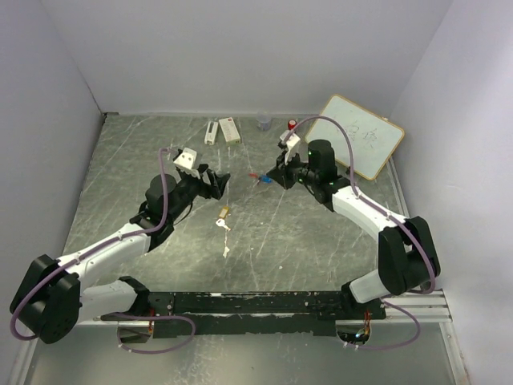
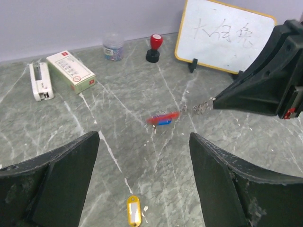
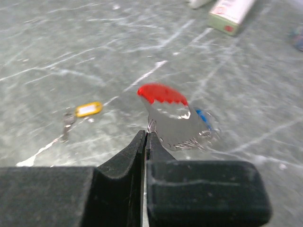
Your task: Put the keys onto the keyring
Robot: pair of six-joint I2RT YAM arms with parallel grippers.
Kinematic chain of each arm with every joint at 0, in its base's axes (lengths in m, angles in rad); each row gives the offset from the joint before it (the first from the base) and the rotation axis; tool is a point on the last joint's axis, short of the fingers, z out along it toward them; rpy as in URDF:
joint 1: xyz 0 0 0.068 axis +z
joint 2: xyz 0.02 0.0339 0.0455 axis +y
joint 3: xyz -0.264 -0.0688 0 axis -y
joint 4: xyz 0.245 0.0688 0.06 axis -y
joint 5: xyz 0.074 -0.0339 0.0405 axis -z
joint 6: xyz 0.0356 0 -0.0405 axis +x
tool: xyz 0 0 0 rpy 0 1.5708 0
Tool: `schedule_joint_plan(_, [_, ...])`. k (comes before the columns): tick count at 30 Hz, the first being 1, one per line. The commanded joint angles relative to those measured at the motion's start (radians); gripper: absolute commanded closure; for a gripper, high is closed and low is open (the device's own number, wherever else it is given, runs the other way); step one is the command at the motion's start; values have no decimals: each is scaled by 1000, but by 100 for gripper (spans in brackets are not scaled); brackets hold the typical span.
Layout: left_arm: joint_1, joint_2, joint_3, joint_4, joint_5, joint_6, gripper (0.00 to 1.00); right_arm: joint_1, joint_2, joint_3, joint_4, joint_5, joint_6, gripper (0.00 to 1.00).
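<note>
On tabletop point(image 1: 337, 257), keys point(image 1: 224, 215): just below my left fingers point(image 2: 61, 179), the nearer pair.
Left fingers: spread, holding nothing.
Right fingers point(image 3: 123, 161): clenched on keyring point(image 2: 199, 108), red tag point(image 2: 163, 117) pointing toward left fingers.

The setting is a robotics laboratory test cell. Plain white panel walls point(image 1: 240, 48) enclose a grey marble-patterned tabletop point(image 1: 321, 241) on the left, far and right sides. A black metal mounting rail point(image 1: 256, 303) at the near edge carries the white-and-black left arm point(image 1: 104, 249) and right arm point(image 1: 365, 210). A small yellow-framed whiteboard point(image 1: 362, 136) stands at far right; a white stapler point(image 1: 211, 131) lies at far centre.
</note>
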Motion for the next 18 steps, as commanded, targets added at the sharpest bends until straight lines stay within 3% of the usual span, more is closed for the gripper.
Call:
schedule_joint_plan(1, [8, -20, 2, 51, 93, 15, 13, -6, -29, -22, 60, -294, -37, 100])
schedule_joint_plan(18, [8, -27, -16, 100, 158, 18, 17, -7, -129, -115, 267, -420, 35, 100])
